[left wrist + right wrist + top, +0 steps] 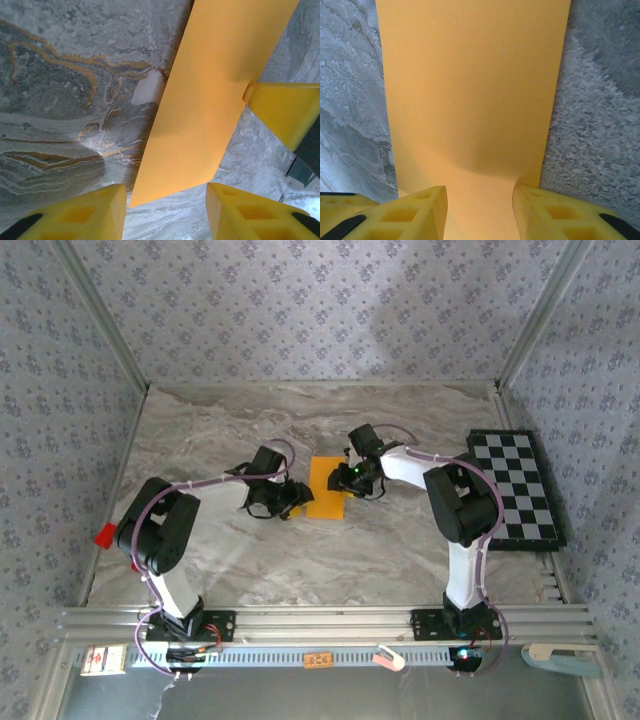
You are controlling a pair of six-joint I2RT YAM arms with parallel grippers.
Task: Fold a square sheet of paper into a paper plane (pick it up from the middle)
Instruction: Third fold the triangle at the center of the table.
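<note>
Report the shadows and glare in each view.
Top external: soft, even light, a brighter patch on the back wall. Left wrist: a dark shadow on the table at lower left, a pale glare-like patch beside the square sheet of paper. Right wrist: a soft shadow across the sheet's near end.

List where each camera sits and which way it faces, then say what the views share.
Top external: above and behind the bases, looking down at the marble table; both arms show, left end effector and right end effector flanking the orange paper.
Left wrist: looks down past its own yellow fingers at the paper's corner.
Right wrist: looks down past its own fingers along the paper.
Shared: all three show the paper.
</note>
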